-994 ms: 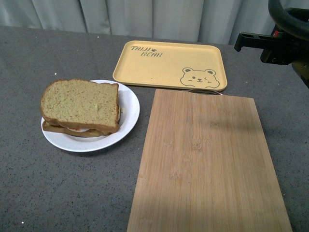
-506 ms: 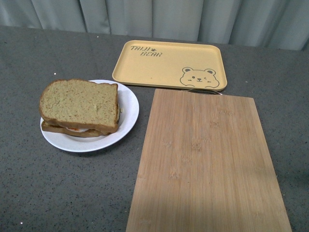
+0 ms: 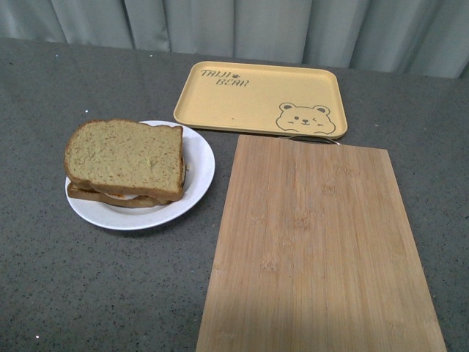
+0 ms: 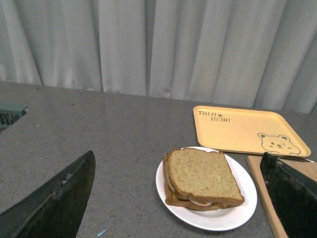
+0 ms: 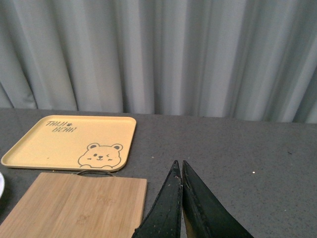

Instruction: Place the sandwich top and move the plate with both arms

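Note:
The sandwich top [image 3: 124,155], a greenish-tan bread slice with a brown crust, lies on a stacked sandwich with egg showing between the slices. The sandwich sits on the round white plate [image 3: 198,158] at the table's left. Both also show in the left wrist view, the sandwich top [image 4: 203,171] and the plate [image 4: 242,203]. My left gripper [image 4: 181,198] is open, held well back above the table, its black fingers [image 4: 54,203] framing the plate from a distance. My right gripper [image 5: 179,166] is shut and empty, above bare table to the right of the board. Neither arm shows in the front view.
A yellow bear-printed tray [image 3: 256,99] lies at the back. A bamboo cutting board [image 3: 315,242] fills the right front, close to the plate. Grey curtains hang behind the table. A greenish object [image 4: 10,113] sits at the table's edge in the left wrist view.
The right arm, seen at the upper right of the front view a second ago, has left that view. The front view has shifted slightly. The plate and sandwich have not moved.

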Controlling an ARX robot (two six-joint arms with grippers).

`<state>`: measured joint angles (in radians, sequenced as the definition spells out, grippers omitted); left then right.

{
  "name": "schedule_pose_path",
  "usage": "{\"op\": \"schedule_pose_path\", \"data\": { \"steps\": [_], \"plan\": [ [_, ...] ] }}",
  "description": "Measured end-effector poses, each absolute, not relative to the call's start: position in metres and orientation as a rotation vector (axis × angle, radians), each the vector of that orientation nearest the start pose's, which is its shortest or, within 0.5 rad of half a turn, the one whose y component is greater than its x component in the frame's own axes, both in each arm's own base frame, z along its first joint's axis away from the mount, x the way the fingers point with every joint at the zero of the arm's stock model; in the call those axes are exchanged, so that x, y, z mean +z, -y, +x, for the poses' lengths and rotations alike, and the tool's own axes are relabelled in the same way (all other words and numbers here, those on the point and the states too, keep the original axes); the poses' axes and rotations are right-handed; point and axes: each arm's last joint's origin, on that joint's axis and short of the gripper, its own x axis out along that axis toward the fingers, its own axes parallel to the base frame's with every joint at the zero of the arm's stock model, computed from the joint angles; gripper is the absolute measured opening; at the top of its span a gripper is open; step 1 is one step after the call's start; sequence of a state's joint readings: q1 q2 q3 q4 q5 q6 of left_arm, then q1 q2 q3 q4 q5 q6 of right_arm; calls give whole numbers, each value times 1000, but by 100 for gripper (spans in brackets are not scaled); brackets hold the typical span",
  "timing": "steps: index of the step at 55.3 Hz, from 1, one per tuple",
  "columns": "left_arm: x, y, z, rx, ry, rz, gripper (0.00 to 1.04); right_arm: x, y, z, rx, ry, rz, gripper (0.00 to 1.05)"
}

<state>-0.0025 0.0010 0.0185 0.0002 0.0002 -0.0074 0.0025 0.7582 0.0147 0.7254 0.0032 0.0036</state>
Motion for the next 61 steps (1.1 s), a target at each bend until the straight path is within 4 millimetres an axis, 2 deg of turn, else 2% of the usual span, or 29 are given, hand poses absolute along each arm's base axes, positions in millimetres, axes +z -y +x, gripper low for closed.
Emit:
{"op": "schedule_pose_path", "data": {
  "steps": [28,61],
  "plan": [
    [170,0,97,-2,18,-7,98,167,0,124,3,2,4,1],
    [170,0,97,-2,18,-7,98,168,0,110,4,7,4,1]
  ]
}}
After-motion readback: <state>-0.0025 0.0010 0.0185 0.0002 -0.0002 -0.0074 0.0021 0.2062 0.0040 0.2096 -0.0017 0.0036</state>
